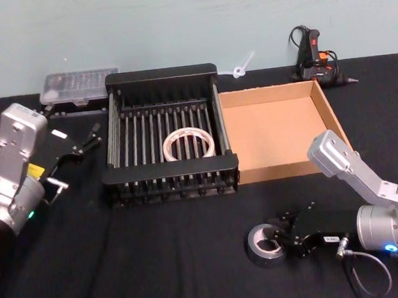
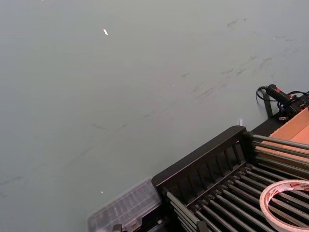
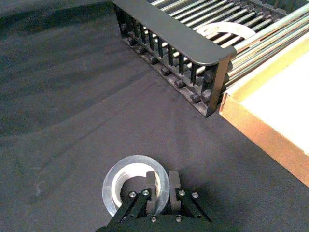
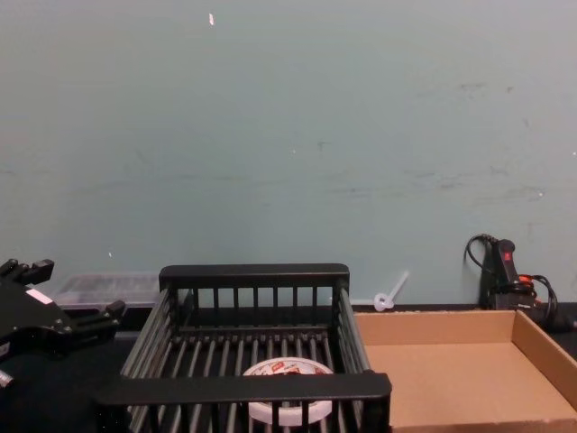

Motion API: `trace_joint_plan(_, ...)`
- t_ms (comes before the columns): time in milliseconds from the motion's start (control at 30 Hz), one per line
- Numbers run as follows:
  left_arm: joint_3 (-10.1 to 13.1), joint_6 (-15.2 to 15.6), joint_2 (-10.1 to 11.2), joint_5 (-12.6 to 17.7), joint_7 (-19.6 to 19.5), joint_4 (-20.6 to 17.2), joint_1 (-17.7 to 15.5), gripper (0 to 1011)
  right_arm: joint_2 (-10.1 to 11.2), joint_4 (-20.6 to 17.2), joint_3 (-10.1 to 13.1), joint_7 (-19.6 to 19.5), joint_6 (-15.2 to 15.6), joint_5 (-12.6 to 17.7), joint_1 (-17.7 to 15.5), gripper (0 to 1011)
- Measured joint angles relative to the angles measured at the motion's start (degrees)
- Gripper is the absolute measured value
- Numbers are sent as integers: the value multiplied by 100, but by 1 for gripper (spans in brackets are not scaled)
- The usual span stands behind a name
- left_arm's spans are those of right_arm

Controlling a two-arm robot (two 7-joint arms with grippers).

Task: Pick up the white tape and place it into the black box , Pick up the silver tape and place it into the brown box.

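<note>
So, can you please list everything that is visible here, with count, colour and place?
white tape: 1, off-white, lying flat in the black box
black box: 1, black, table centre
brown box: 1, tan, touching the black box's right side
silver tape: 1, grey, on the cloth in front of the boxes
clear case: 1, transparent, behind the black box's left corner
glue gun: 1, black, behind the brown box
left gripper: 1, black, open, left of the black box
right gripper: 1, black, shut on the silver tape's wall

The thin off-white tape ring (image 2: 286,203) is cut off by the left wrist view's edge. In the chest view, the slatted black plastic crate's (image 4: 243,390) near rim hides its lower part.
</note>
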Motion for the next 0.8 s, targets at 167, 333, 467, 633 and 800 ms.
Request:
trace_joint_plan(167, 0, 0, 0, 0, 0, 0, 0, 1001, 0, 0, 0, 1, 0, 0, 0, 169)
trace_joint_plan(333, 0, 0, 0, 0, 0, 0, 0, 1001, 0, -4, 6, -7, -16, -3, -10, 170)
trace_joint_plan(467, 0, 0, 0, 0, 0, 0, 0, 1001, -7, -35, 119, -71, -113, 66, -78, 169)
trace_joint_plan(633, 0, 0, 0, 0, 0, 0, 0, 1001, -12, -91, 287, -208, -212, 152, -167, 170)
trace_joint_plan(800, 0, 0, 0, 0, 0, 0, 0, 1001, -40, -153, 545, -491, -288, 223, -238, 169)
